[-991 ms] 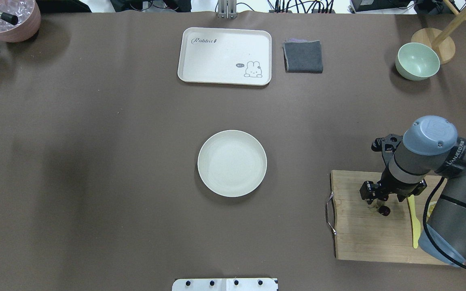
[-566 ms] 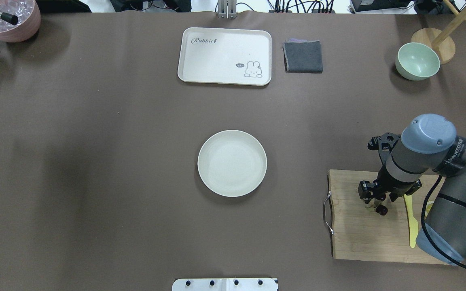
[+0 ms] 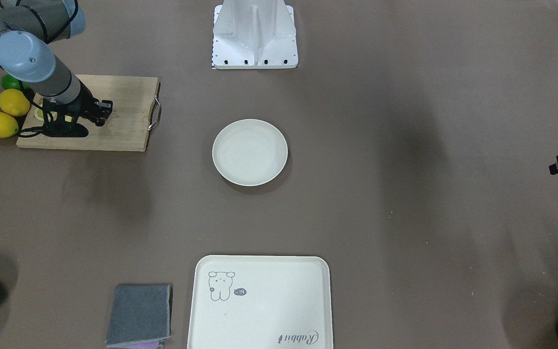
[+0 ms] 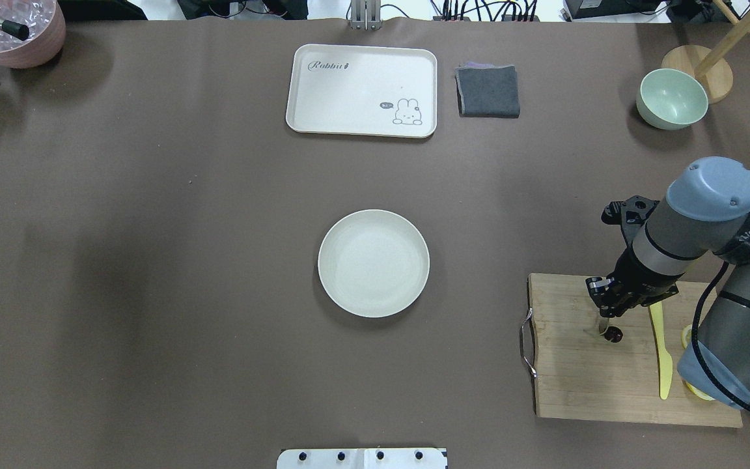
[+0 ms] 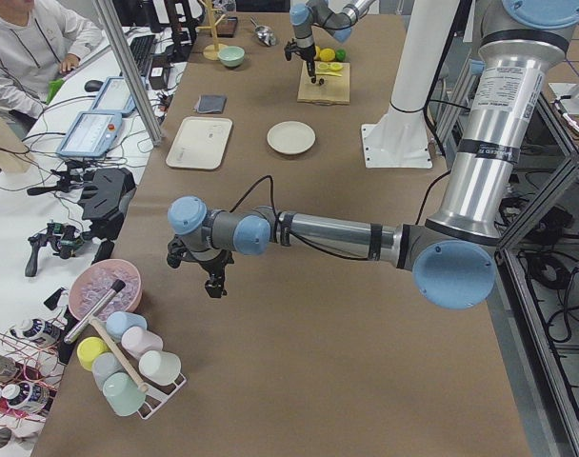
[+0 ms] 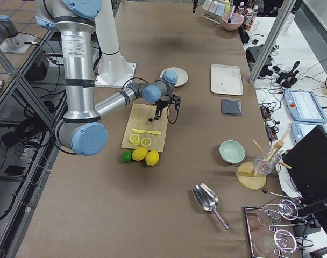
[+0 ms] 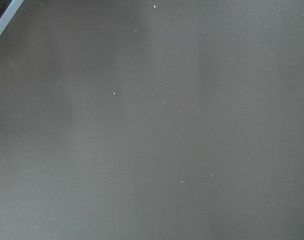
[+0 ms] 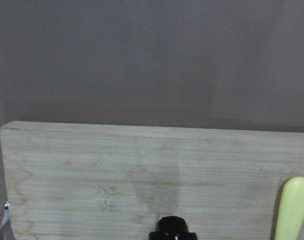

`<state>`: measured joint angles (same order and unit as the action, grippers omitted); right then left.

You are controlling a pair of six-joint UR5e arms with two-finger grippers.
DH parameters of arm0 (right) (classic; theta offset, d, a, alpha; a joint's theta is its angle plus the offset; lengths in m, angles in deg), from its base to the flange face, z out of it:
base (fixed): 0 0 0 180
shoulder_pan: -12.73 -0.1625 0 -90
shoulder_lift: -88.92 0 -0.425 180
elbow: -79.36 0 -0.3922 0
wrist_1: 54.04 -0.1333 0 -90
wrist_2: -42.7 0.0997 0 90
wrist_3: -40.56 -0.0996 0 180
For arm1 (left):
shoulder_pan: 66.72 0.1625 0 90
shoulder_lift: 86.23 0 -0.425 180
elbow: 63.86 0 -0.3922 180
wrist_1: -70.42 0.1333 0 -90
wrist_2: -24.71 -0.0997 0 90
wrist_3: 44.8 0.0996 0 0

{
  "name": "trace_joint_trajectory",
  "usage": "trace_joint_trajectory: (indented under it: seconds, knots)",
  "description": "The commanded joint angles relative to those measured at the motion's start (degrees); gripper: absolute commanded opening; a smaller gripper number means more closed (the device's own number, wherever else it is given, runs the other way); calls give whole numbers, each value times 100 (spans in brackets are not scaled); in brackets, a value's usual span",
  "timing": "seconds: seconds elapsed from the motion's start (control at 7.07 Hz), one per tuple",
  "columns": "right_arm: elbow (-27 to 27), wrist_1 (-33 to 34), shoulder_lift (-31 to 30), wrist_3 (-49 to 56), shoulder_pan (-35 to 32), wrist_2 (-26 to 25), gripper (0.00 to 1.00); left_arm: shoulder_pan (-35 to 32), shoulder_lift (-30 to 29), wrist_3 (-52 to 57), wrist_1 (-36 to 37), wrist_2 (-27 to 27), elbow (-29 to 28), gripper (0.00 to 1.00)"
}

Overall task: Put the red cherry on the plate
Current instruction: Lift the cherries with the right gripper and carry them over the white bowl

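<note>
Fingers of the right gripper [image 4: 605,327] are drawn narrow on the red cherry [image 4: 612,334], a tiny dark round pair, which hangs just over one wooden cutting board [image 4: 577,378] with a metal handle, near the right edge of the tabletop [image 4: 153,260]. One round off-white plate [image 4: 373,263] with a raised rim lies bare in the middle of the tabletop, well apart from the cherry. On the board there is one yellow knife [image 4: 661,358] and two lemon slices [image 6: 134,138]; beside it are two lemons [image 3: 13,102] and one lime [image 3: 10,81]. Along the far edge are one rectangular tray [image 4: 349,91], one folded grey cloth [image 4: 487,91] and one pale green bowl [image 4: 671,98]. Compared with a second ago, the right wrist leans more toward the far edge, and the board's handle is slightly nearer the plate. The left gripper [image 5: 213,284] hangs over bare tabletop near the left edge; I cannot tell how its fingers stand.
</note>
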<state>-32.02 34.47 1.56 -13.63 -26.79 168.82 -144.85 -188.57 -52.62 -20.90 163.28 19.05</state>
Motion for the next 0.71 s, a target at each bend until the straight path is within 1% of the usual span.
trace_joint_trajectory:
  seconds: [0.0, 0.14, 0.28, 0.42, 0.57]
  knots:
    - [28, 60, 200, -13, -90, 36, 0, 0, 4, 0, 0, -5, -3, 98]
    - [72, 574, 759, -48, -256, 166, 0, 0, 4, 0, 0, 3, -3, 98]
    - [116, 1484, 1617, -57, -379, 246, 0, 0, 4, 0, 0, 3, -11, 98]
    - [291, 1876, 2226, -101, -381, 247, 0, 0, 4, 0, 0, 3, -46, 98]
    - [493, 1811, 2589, -458, -381, 247, 0, 0, 4, 0, 0, 3, -46, 98]
